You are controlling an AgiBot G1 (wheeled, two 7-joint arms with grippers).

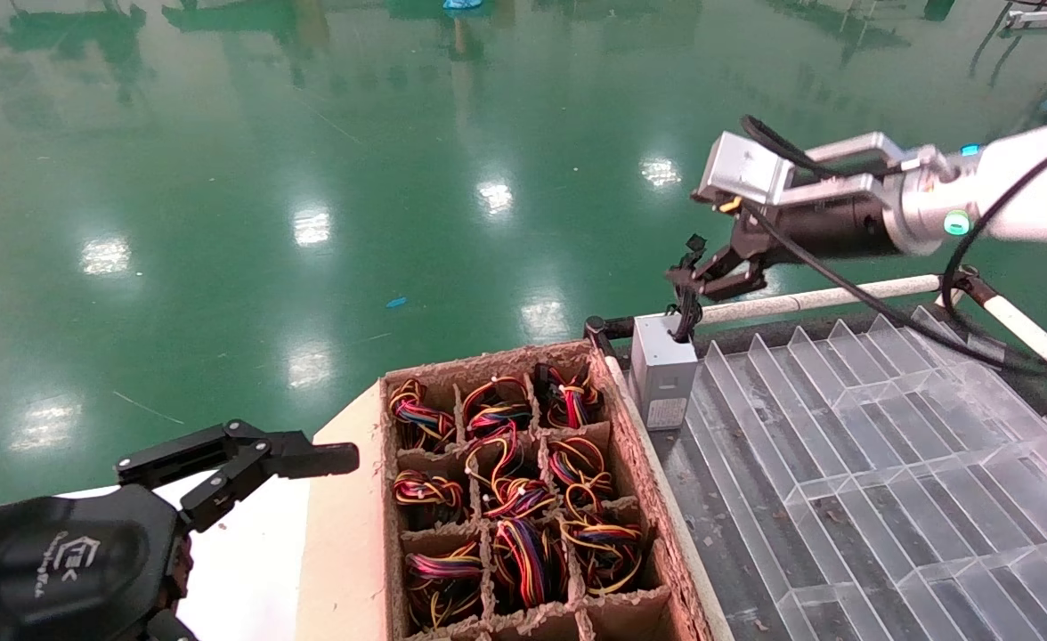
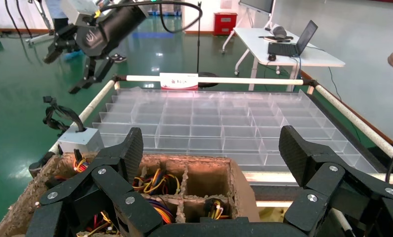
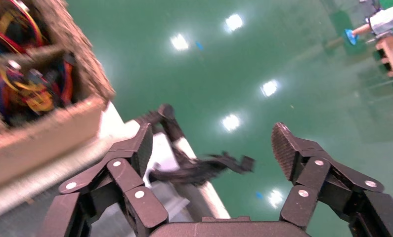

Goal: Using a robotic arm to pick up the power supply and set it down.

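Standing upright at the far-left corner of the clear divider tray [image 1: 880,463], the power supply [image 1: 662,374] rests just beside the cardboard crate [image 1: 630,445], its black cable bundle [image 1: 689,307] rising from its top. The right gripper [image 1: 710,276] hovers just above that bundle with its fingers spread wide and nothing between them, so the box looks set down or not yet grasped; I cannot tell which. If a grasp is next, it would go best by dropping past the cables and closing on the grey metal sides, not on the floppy bundle, which could slip or tip the box. The left gripper [image 2: 209,148] sits parked low beside the crate, also wide open and empty. By count: one power supply, one crate whose cells hold about nine coils of coloured wire [image 1: 523,534], one tray, two grippers.
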